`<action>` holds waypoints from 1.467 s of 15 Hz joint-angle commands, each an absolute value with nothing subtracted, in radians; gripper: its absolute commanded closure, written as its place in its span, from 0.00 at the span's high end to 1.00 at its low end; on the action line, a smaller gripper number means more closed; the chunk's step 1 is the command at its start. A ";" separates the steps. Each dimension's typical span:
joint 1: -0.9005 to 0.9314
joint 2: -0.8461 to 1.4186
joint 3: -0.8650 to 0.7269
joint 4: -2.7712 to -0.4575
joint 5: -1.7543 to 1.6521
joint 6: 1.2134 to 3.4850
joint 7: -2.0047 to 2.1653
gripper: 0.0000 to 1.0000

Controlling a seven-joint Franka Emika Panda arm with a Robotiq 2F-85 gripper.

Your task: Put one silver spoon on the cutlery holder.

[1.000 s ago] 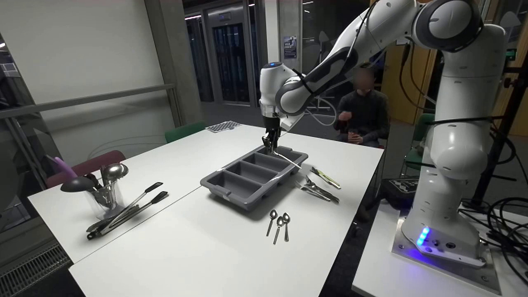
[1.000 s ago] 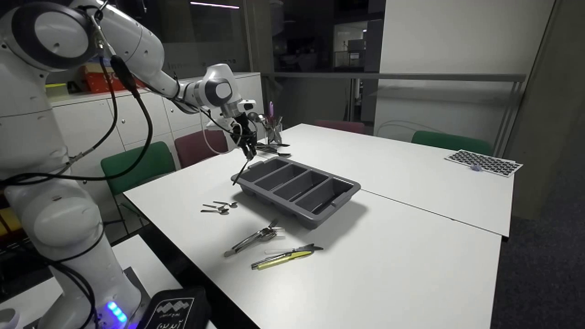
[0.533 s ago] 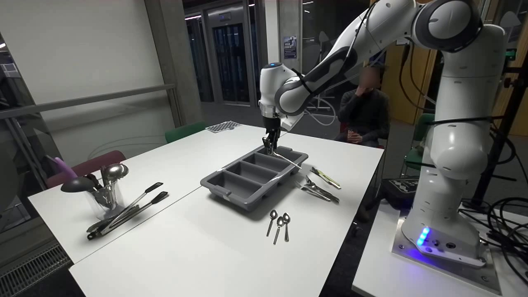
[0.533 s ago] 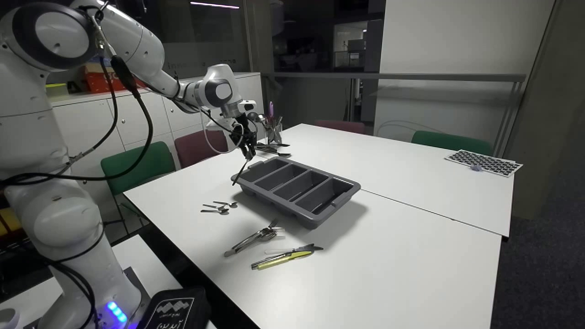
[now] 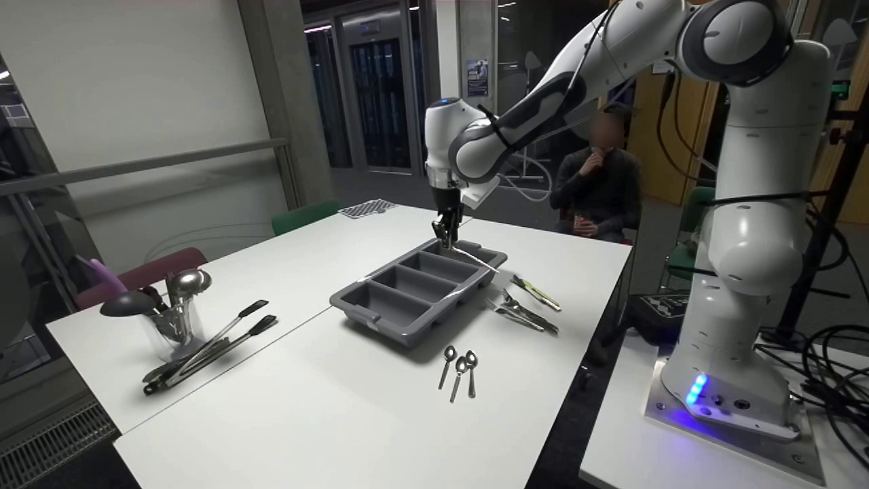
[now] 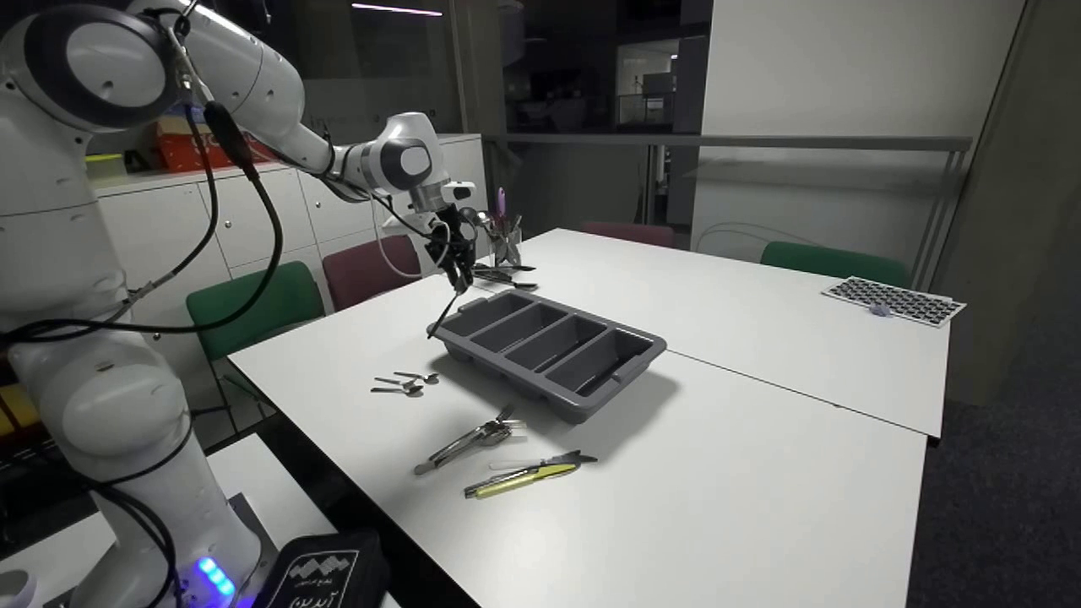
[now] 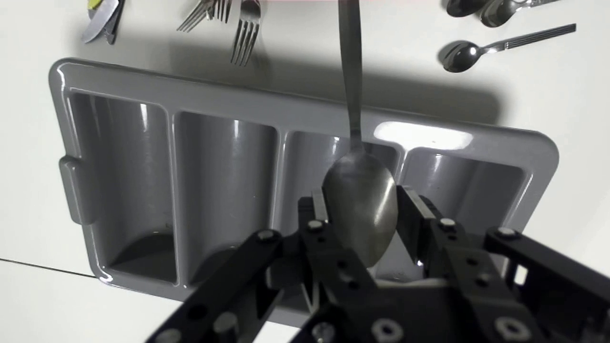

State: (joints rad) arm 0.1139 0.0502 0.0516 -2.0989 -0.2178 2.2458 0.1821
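A large silver spoon [image 7: 351, 76] is held by its bowl between the fingers of my gripper [image 7: 363, 205] in the wrist view. Its handle points away from the gripper and sticks out past the long rim of the grey cutlery holder [image 7: 214, 101]. In both exterior views the gripper [image 5: 445, 234] [image 6: 460, 280] points down above one end of the holder [image 5: 451, 297] [image 6: 513, 371], and the spoon handle [image 5: 477, 260] [image 6: 442, 316] slants down and outward. In the wrist view the bowl lies over the holder's third compartment from the left. The compartments in sight hold nothing.
Three small spoons [image 5: 461, 365] lie on the white table [image 5: 305, 407] beside the holder. Forks and knives [image 6: 473, 439] and a yellow-handled tool [image 6: 524, 480] lie near its long side. A jar of ladles [image 5: 180, 329] and tongs [image 5: 204, 360] stand and lie farther off. A person sits behind the table.
My gripper has risen slightly with the spoon still in it, and the handle's free end has moved up a little. The holder and the other cutlery have not moved.
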 commanded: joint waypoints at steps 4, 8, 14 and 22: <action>0.075 0.123 0.037 -1.853 -0.183 2.031 0.114 0.16; 0.057 0.200 0.026 -1.690 -0.177 1.972 0.041 0.16; 0.052 0.348 0.039 -1.456 -0.115 1.941 -0.078 0.16; 0.067 0.571 0.062 -1.194 -0.062 1.851 -0.099 0.16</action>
